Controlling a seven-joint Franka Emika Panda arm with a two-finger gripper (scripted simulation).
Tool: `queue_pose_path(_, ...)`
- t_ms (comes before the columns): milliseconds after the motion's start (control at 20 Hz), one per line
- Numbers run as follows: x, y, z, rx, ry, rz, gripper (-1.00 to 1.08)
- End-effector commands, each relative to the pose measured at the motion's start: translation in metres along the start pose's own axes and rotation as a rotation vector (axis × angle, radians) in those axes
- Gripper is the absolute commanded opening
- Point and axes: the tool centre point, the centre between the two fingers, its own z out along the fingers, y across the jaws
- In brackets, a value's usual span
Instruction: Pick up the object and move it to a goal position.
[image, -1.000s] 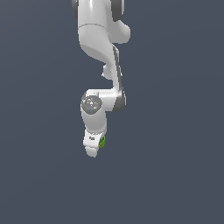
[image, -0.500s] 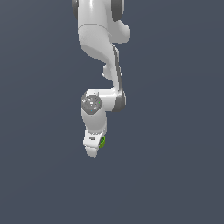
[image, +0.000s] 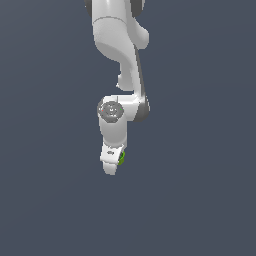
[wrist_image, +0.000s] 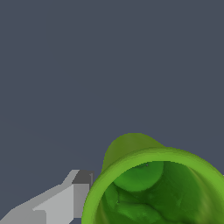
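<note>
Glossy white arm (image: 117, 45), dark grey joints

No visible change across the second: arm (image: 117, 60), gripper (image: 111, 167) and green cup (image: 121, 158) sit at matching spots in the exterior view.

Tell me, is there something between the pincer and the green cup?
Nothing visible. In the wrist view the cup lies right against one pincer finger, with no gap or other thing between. In the exterior view the cup sits at the pincer, mostly hidden by it.
</note>
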Motion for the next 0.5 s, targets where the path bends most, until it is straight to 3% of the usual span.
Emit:
queue_pose_path(0, 0.010, -0.007, -0.013, -0.002, 0.000, -0.001, -1.00)
queue_pose_path(450, 0.067, -0.049, -0.082, -0.003, -0.002, -0.002, -1.00)
